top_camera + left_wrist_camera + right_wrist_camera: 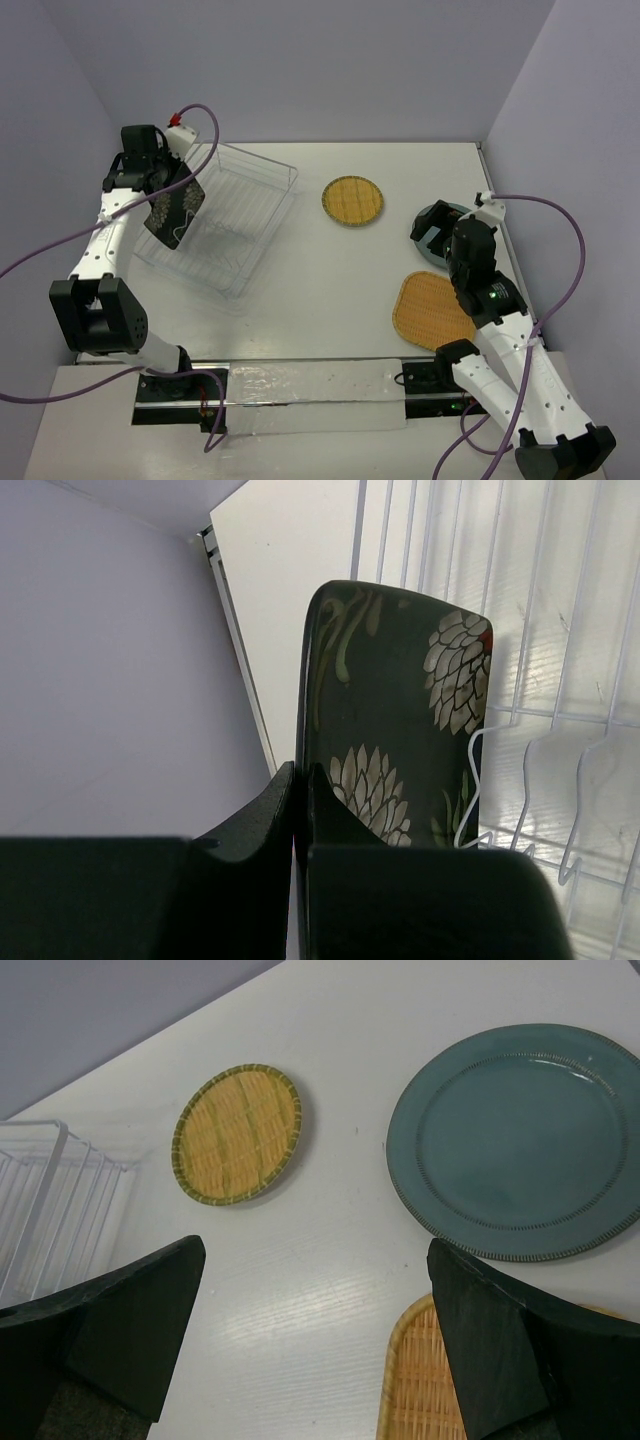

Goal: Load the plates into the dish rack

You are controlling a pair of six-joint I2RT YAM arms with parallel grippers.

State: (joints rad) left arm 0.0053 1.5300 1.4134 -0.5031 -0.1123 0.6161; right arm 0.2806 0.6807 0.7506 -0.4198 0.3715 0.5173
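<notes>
The left hand (300, 785) pinches the black square plate (400, 710) upright over the dish rack (250, 200), perhaps touching its wires. The right hand (315, 1330) hangs spread near the teal-grey plate (520, 1140).

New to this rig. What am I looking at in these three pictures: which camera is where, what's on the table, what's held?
Two robot arms are bolted at the near edge of the table, each ending in a two-finger gripper. The top picture looks down from above and behind them, with the left arm on the left and the right arm on the right. The other two pictures come from wrist cameras, so each shows its own dark fingers. The left gripper is shut on the black plate, held on edge at the wire dish rack. The right gripper is open and empty. Below it the teal plate, round woven plate and orange woven plate lie flat.
</notes>
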